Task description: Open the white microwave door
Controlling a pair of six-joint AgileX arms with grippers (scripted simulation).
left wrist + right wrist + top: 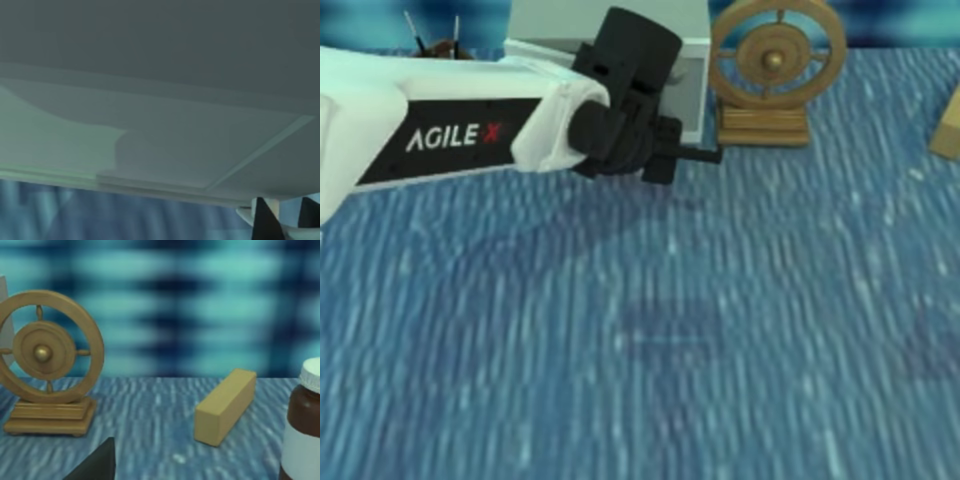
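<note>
White microwave door (pixel 688 95) at counter's (pixel 720 330) far edge, left of centre, mostly hidden under left arm. Door faces near side of counter; long axis runs left-right; looks closed or barely ajar, hard to tell. Left tool (pixel 705 155) at door's right edge, fingers pointing right, likely placed to catch that edge and pull; spread or pinched: cannot tell. Left wrist view filled by pale door panel (pixel 160 125). Wooden ship's wheel (pixel 777 60) just right of microwave. Right tool not seen in top view; only a dark fingertip shows in right wrist view.

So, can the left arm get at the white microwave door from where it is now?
Probably yes. In the top view the left gripper is already at the front of the white microwave, beside the wooden wheel ornament. The white microwave door fills the left wrist view, with nothing visible between.
</note>
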